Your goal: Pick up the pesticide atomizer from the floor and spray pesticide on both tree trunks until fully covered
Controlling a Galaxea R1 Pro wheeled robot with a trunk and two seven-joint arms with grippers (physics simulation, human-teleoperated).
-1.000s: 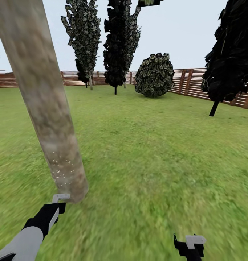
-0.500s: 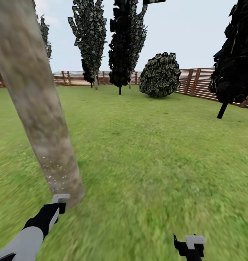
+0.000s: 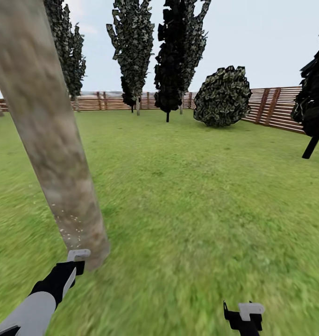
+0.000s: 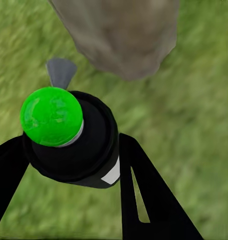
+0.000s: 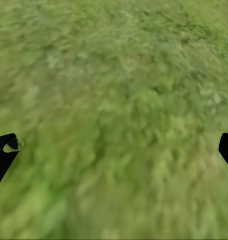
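Observation:
One pale mottled tree trunk (image 3: 52, 140) rises close at the left of the head view, with white specks low on its bark (image 3: 70, 226). Its base (image 4: 124, 35) shows just beyond the atomizer in the left wrist view. The pesticide atomizer (image 4: 68, 135), a black body with a bright green cap and a grey nozzle, sits between the black fingers of my left gripper (image 4: 68, 155), which is shut on it. In the head view my left gripper (image 3: 73, 266) is right at the foot of the trunk. My right gripper (image 3: 245, 317) hangs open over bare grass (image 5: 114, 100).
Green lawn (image 3: 201, 196) stretches ahead to a brown slat fence (image 3: 271, 105). Dark cypresses (image 3: 178, 51) and a round bush (image 3: 223, 95) stand at the back. Another dark tree (image 3: 313, 112) is at the right edge.
The whole head view has swung left, so the cypresses, bush and fence sit further right in the picture. Both arms hold the same pose.

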